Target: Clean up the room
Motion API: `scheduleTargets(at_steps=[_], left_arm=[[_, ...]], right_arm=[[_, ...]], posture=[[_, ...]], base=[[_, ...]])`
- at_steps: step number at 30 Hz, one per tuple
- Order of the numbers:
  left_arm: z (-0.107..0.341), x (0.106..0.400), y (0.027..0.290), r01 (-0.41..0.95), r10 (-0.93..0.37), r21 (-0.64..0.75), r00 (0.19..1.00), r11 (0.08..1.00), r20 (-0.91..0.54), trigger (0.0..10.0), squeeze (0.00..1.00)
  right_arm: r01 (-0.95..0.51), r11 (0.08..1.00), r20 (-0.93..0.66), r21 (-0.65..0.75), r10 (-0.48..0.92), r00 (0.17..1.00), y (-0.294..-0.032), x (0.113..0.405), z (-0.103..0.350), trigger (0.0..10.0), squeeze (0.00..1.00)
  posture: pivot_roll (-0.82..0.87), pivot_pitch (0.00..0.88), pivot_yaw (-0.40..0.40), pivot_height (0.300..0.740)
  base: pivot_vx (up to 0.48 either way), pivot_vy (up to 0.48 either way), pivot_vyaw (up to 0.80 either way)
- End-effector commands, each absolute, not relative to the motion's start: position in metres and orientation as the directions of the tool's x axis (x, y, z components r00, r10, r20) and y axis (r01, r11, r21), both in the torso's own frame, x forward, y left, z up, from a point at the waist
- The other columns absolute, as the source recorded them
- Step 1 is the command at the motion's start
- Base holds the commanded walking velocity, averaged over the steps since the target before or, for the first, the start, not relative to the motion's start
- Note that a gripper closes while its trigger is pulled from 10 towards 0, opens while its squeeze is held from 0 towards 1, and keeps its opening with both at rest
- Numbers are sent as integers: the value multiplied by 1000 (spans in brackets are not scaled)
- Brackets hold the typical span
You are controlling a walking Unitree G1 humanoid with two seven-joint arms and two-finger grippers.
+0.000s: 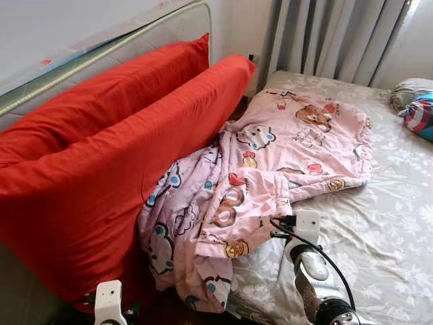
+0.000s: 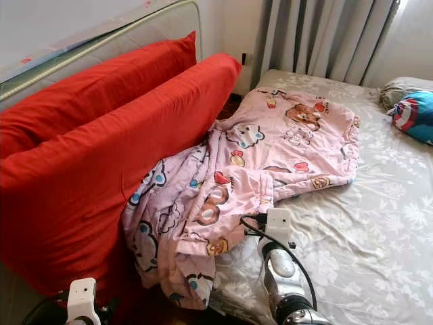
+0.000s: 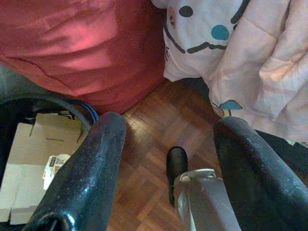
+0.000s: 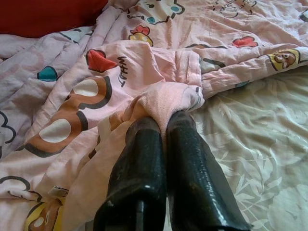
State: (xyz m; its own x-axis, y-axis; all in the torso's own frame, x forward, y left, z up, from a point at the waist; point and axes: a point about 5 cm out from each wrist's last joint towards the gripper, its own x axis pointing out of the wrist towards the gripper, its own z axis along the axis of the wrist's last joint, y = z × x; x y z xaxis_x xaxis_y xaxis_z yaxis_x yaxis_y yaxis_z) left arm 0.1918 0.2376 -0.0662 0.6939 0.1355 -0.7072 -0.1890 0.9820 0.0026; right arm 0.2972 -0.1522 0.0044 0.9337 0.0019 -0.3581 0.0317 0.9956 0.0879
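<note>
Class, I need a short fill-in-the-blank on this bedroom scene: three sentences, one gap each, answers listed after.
1. The right gripper is shut on a fold of the pink ____.
2. The two big pillows beside the bed are ____ in colour.
3. The left gripper hangs open above a ____ floor.

Answers: blanket; red; wooden

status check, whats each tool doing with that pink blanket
Right tool shut on pink blanket edge, on the bed. Left tool open, low over wood floor. Red pillows lean against blanket's left side.
</note>
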Motion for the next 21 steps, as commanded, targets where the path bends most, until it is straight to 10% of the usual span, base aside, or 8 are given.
scheduleTargets(at_steps=[1, 21], left_arm=[[-69, 186, 239, -180, 132, 12, 673, 984, -728, 10000, 0], [-67, 190, 238, -175, 128, 10, 682, 985, -720, 10000, 0]], right_arm=[[17, 996, -348, 85, 14, 938, -149, 298, 6, 10000, 0], [15, 996, -346, 82, 14, 938, -148, 298, 6, 10000, 0]], posture=[[-49, 29, -20, 740], [-43, 53, -23, 740]], base=[[0, 0, 0], [-96, 0, 0]])
